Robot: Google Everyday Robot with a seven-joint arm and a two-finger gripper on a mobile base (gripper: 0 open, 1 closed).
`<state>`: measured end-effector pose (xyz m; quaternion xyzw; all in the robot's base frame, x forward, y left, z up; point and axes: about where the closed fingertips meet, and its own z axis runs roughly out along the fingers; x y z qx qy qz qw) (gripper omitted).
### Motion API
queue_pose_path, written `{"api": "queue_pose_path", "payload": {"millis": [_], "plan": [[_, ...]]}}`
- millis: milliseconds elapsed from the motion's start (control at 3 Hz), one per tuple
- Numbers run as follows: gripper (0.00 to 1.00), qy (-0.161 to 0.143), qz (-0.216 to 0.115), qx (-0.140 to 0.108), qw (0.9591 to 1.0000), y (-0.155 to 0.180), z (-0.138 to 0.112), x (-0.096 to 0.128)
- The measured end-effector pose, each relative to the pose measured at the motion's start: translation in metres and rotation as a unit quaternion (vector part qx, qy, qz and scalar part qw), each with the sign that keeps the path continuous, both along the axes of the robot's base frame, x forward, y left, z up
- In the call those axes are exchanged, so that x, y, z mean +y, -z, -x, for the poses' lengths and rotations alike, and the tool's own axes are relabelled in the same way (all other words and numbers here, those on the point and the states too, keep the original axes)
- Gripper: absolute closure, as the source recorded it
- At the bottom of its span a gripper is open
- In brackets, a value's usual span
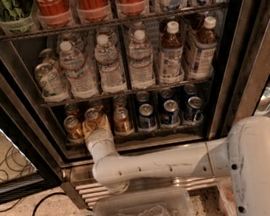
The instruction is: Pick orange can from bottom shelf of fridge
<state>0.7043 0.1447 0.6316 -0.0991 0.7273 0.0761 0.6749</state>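
One orange can (92, 117), second from left on the bottom shelf (168, 129) of the fridge (232, 65), has the claw (97, 129) at it; whether spread or pinching, I cannot tell. Step in hand: lifting. Next calls for a straight pull-out.

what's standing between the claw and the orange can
Nothing visible: the white arm's claw sits right at the small orange-copper can, second from left on the thin dark bottom shelf. Neighbouring orange cans stand close on both sides.
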Motion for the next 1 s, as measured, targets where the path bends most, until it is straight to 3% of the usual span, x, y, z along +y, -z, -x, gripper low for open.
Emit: {"api": "queue_pose_path", "payload": {"millis": [1000], "plan": [[1.00,-0.019,0.006,-0.048,0.9987,-0.038,0.015,-0.005]]}}
